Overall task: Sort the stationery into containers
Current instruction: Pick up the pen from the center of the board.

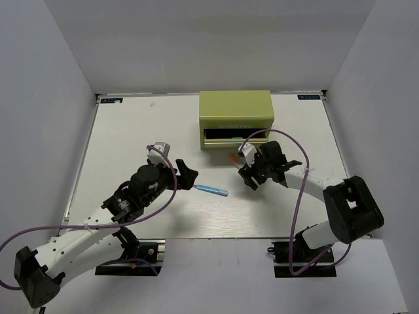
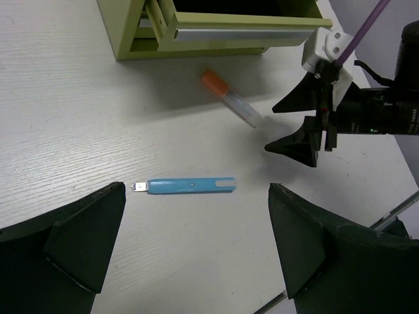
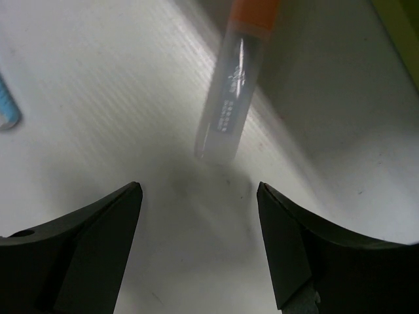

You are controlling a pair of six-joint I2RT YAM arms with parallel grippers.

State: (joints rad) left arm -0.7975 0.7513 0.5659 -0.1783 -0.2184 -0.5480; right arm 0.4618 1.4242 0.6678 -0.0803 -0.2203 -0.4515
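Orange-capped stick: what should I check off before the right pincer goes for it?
1. Right pincer open and empty: ok.
2. Orange-capped stick lying free on the table: ok, just beyond the fingertips, not between them.
3. Drawer of the green box pulled out: ok.
4. Left pincer out of the way: ok, open, over the blue stick.
5. Room left in the drawer: cannot tell, its inside is dark.

orange-capped stick point(image 3: 230, 104) blurred, cap cut off, green box point(image 1: 236, 104) lettering legible
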